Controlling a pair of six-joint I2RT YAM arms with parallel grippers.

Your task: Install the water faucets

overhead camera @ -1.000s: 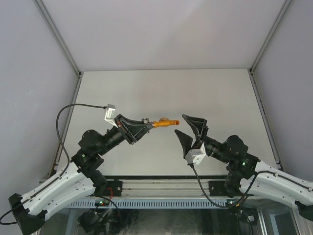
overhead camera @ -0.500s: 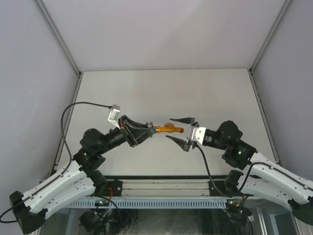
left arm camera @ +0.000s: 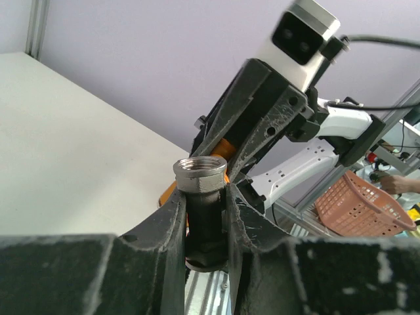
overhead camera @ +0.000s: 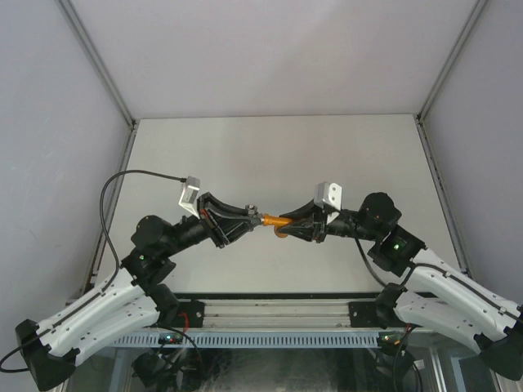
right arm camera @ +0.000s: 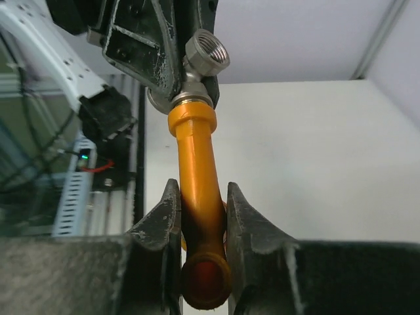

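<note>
Over table (overhead camera: 245, 147), right hand (right arm camera: 200, 197) newly around tap (right arm camera: 194, 147)

This is a robotics lab, set up as a test cell. The pale table (overhead camera: 245, 155) is boxed in by plain grey walls (overhead camera: 270, 49) along its far, left and right edges, with metal posts (overhead camera: 98, 61) rising at the far corners. An aluminium rail (overhead camera: 270, 314) runs along the near edge, and the left arm (overhead camera: 98, 309) and right arm (overhead camera: 458, 302) are bolted to it. Each carries a small white camera (overhead camera: 190, 193), and a loose black cable (overhead camera: 139, 171) runs to the left one. Beyond the table, the left wrist view shows metal framing (left arm camera: 401, 110) and an orange plastic basket (left arm camera: 357, 207).
</note>
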